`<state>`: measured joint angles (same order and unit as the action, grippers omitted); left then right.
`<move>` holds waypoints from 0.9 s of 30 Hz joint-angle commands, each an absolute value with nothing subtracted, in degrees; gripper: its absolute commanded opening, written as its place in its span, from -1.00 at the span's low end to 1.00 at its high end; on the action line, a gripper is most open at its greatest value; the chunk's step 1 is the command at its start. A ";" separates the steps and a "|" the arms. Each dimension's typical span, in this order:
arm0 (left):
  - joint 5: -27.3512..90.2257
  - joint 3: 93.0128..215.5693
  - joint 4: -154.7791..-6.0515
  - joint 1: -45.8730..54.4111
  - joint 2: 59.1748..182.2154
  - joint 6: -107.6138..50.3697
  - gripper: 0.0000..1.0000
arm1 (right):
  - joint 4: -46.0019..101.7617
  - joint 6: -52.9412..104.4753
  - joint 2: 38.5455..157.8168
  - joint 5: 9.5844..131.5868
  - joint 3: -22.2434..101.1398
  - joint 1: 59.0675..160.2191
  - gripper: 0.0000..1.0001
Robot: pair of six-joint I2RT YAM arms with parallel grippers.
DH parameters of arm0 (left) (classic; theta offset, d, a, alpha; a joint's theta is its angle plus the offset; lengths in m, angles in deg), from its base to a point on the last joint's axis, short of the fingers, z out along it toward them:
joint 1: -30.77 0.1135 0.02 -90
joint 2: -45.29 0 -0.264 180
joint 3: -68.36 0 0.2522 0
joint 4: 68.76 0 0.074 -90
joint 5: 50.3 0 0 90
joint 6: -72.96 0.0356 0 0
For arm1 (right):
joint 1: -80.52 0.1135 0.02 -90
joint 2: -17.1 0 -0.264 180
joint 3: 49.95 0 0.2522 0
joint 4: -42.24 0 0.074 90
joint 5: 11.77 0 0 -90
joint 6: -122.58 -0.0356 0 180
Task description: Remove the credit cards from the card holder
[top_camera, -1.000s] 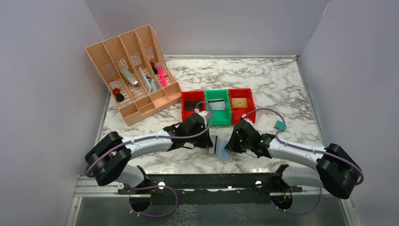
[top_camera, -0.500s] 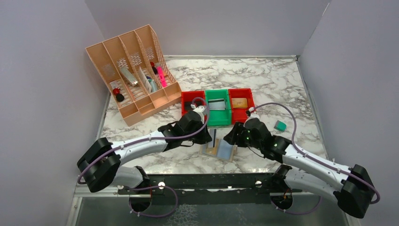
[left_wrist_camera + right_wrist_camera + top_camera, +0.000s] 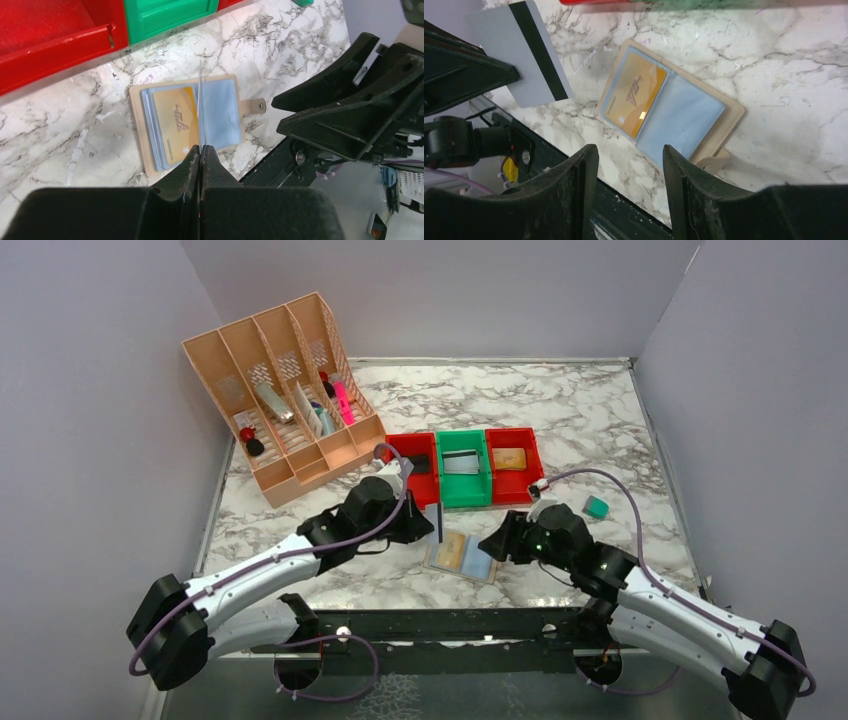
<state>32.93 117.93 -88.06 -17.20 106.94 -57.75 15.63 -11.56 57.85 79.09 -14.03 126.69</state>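
Observation:
The card holder (image 3: 478, 567) lies open and flat on the marble near the front edge, tan rim outside, pale blue panels inside (image 3: 220, 112) (image 3: 684, 117). A gold credit card (image 3: 452, 552) (image 3: 175, 125) (image 3: 635, 100) sits in its left panel. My left gripper (image 3: 432, 527) (image 3: 201, 149) is shut on a white credit card with a black stripe (image 3: 521, 60), held on edge above and left of the holder; it shows as a thin line (image 3: 200, 107) in the left wrist view. My right gripper (image 3: 497, 545) (image 3: 630, 150) stands open just right of the holder, nothing between its fingers.
Behind the holder stand a red bin (image 3: 412, 438), a green bin (image 3: 462, 502) and a second red bin (image 3: 512, 432), the last two with cards inside. A peach desk organiser (image 3: 285, 390) fills the back left. A small teal block (image 3: 596, 507) lies at the right. The black rail (image 3: 450, 625) borders the near edge.
The left gripper has pulled the striped card out and moved up and left with it. The right gripper has opened, let go of the holder and moved up; the holder now lies flat.

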 commanded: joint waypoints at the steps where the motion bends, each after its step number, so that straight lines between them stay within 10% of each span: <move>1: 31.75 115.03 -88.67 -16.88 100.96 -59.77 -1.00 | 15.07 -14.75 56.25 72.21 -16.27 126.83 0.11; 27: 11.10 104.45 -66.04 -16.89 96.97 -66.89 -1.00 | 48.34 -21.06 67.98 52.09 -18.60 126.83 0.28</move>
